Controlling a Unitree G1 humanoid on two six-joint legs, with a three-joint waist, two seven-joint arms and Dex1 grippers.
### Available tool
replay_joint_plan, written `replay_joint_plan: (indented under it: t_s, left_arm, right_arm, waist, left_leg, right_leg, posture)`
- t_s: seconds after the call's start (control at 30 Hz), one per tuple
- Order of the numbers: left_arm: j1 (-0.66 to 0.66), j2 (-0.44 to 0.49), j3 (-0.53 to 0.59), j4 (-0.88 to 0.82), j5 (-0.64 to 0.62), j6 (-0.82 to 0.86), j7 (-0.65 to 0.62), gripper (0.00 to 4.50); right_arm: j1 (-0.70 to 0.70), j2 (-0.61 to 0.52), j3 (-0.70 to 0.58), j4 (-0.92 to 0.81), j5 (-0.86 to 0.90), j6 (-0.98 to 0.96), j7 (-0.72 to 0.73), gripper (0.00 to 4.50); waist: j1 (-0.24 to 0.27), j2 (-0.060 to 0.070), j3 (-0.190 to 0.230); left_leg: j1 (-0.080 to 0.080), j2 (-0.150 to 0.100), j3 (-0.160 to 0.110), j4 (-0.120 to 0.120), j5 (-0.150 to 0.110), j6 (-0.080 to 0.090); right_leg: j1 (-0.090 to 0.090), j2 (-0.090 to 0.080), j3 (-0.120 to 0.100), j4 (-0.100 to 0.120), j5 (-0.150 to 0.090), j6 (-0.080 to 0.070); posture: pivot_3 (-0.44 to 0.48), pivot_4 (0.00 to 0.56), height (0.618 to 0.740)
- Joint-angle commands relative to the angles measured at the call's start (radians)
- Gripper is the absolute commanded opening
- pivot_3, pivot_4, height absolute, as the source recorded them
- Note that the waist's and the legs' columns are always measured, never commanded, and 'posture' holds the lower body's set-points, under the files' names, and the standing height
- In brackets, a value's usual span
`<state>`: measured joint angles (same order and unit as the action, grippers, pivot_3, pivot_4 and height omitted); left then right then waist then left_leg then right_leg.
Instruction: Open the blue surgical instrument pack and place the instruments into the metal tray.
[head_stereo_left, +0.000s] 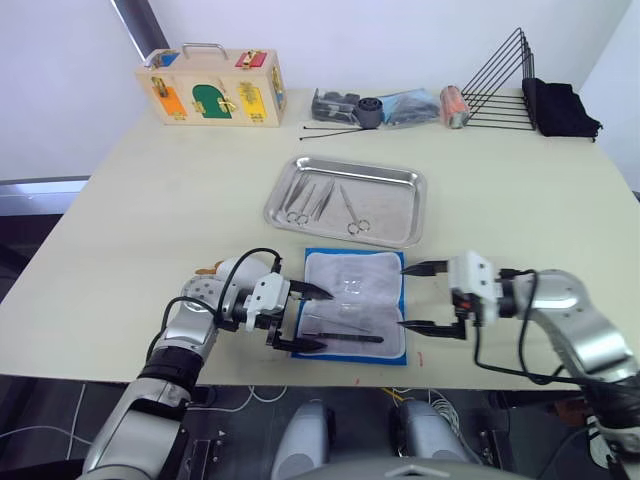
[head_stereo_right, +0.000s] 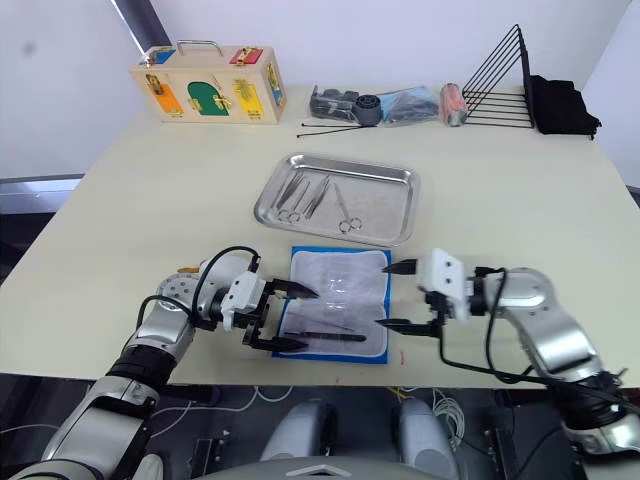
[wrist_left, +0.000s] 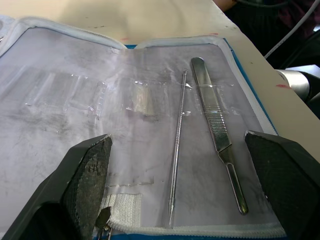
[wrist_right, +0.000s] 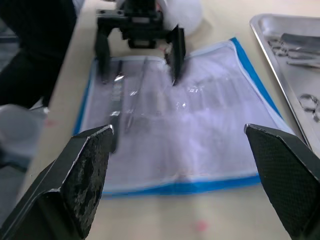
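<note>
Here the open blue surgical instrument pack (head_stereo_left: 355, 305) lies low center, between spread left gripper (head_stereo_left: 308, 318) and spread right gripper (head_stereo_left: 420, 297); sleeve contents blur.

One shiny rectangular steel tray (head_stereo_left: 412, 185) holds about four thin silver instruments (head_stereo_left: 353, 215). One opened blue fabric pack (head_stereo_left: 352, 302) carries two more: a flat metal handle (wrist_left: 215, 131) and a slender needle-like probe (wrist_left: 177, 160).
</note>
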<state>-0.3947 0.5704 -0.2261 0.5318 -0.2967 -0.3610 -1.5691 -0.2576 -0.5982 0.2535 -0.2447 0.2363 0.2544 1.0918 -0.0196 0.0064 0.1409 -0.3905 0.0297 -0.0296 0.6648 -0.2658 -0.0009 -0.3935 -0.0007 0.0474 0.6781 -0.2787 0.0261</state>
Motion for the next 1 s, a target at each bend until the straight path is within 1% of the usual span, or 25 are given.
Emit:
replay_joint_plan:
  t_s: [0.03, 0.13, 0.47, 0.63, 0.9, 0.97, 1.0]
  left_arm:
    - [0.042, 0.012, -0.038, 0.049, 0.065, 0.02, -0.023, 4.5]
    - [0.043, 0.012, -0.039, 0.041, 0.064, 0.024, -0.02, 4.5]
    - [0.055, 0.026, -0.035, 0.025, 0.06, 0.032, -0.025, 4.5]
    - [0.063, 0.033, -0.034, 0.013, 0.059, 0.038, -0.023, 4.5]
    - [0.071, 0.041, -0.032, -0.006, 0.057, 0.052, -0.021, 4.5]
    - [0.072, 0.042, -0.032, -0.008, 0.057, 0.052, -0.021, 4.5]
    - [0.072, 0.043, -0.032, -0.009, 0.057, 0.053, -0.021, 4.5]
  right_arm:
    - [-0.033, 0.03, 0.049, 0.048, -0.078, -0.039, -0.05, 4.39]
    - [-0.039, 0.052, 0.079, 0.087, -0.107, -0.057, -0.059, 4.39]
    - [-0.051, 0.109, 0.138, 0.108, -0.126, -0.034, -0.065, 4.39]
    - [-0.053, 0.147, 0.146, 0.162, -0.158, -0.016, -0.113, 4.39]
    - [-0.046, 0.122, 0.156, 0.198, -0.179, -0.029, -0.104, 4.39]
    - [-0.044, 0.12, 0.161, 0.199, -0.182, -0.032, -0.103, 3.9]
    - [-0.045, 0.12, 0.163, 0.2, -0.185, -0.035, -0.103, 3.9]
  waist:
    - [0.001, 0.0, 0.0]
    - [0.002, 0.0, 0.0]
    - [0.001, -0.001, 0.0]
    - [-0.005, -0.001, 0.0]
    - [-0.015, -0.002, 0.0]
    - [-0.016, -0.002, 0.0]
    - [-0.016, -0.002, 0.0]
  left_leg:
    - [0.0, 0.0, 0.0, 0.0, 0.0, 0.0]
    - [-0.001, 0.0, 0.0, 0.0, 0.0, 0.0]
    - [-0.001, 0.0, 0.0, 0.0, 0.0, 0.0]
    - [0.0, 0.001, 0.0, 0.0, 0.0, 0.0]
    - [0.0, 0.001, 0.0, 0.0, 0.0, 0.0]
    - [0.0, 0.001, 0.0, 0.0, 0.0, 0.0]
    - [0.0, 0.001, 0.0, 0.0, 0.0, 0.0]
  right_leg:
    - [0.0, 0.0, 0.0, 0.0, 0.0, 0.0]
    - [0.0, 0.0, 0.0, 0.0, 0.0, 0.0]
    - [0.0, 0.0, 0.0, 0.0, 0.0, -0.001]
    - [0.0, 0.001, 0.0, 0.0, 0.0, -0.001]
    - [0.0, 0.0, 0.0, 0.0, 0.0, -0.001]
    - [0.0, 0.0, 0.0, 0.0, 0.0, -0.001]
    - [0.0, 0.0, 0.0, 0.0, 0.0, -0.001]
  posture:
    - [0.0, 0.15, 0.74]
    - [0.0, 0.15, 0.74]
    - [0.0, 0.15, 0.74]
    - [0.0, 0.15, 0.74]
    - [0.0, 0.15, 0.74]
    - [0.0, 0.15, 0.74]
    - [0.0, 0.15, 0.74]
